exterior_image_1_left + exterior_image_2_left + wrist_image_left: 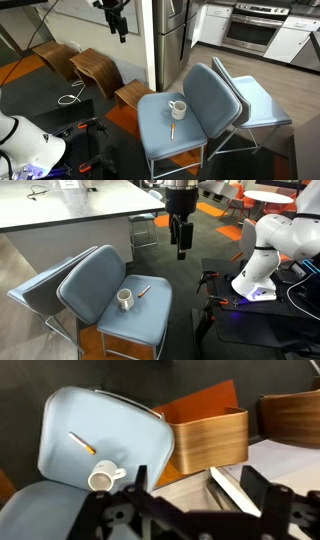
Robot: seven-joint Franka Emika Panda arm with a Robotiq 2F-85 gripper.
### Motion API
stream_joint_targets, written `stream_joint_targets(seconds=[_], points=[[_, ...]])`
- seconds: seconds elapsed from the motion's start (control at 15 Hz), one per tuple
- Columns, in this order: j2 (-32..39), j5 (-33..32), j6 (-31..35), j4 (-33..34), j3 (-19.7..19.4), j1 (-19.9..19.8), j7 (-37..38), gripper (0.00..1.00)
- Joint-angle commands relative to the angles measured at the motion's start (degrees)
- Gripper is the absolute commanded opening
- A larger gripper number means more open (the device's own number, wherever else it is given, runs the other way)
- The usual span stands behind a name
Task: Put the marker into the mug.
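The white mug (177, 108) stands on the light blue chair seat (155, 125). It also shows in the other exterior view (125, 300) and in the wrist view (101, 479). The thin marker (172, 130) lies on the seat beside the mug, apart from it; it also shows in an exterior view (144, 291) and in the wrist view (82, 444). My gripper (121, 31) hangs high above the floor, well away from the chair, also seen in an exterior view (183, 240). Its fingers (196, 485) are spread apart and empty.
A second blue chair (262, 100) stands behind the first. Curved wooden stools (95, 68) sit on the floor nearby, one also in the wrist view (205, 435). A white robot base (262, 265) and a counter (70, 205) are close.
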Motion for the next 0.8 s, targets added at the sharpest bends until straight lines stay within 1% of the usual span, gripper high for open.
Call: stream_joint_targets(seconds=[0.0,0.33,0.6,0.73], points=[[0.04,0.02,-0.18,0.17,0.17,-0.16,0.02,1.00],[0.04,0.02,-0.18,0.17,0.17,-0.16,0.02,1.00],[3.28,-5.28,0.43,1.29,-1.19,-1.36,-6.35,1.00],[6.12,-8.73,2.53,1.36,-2.70,-2.49,-12.51,1.00]])
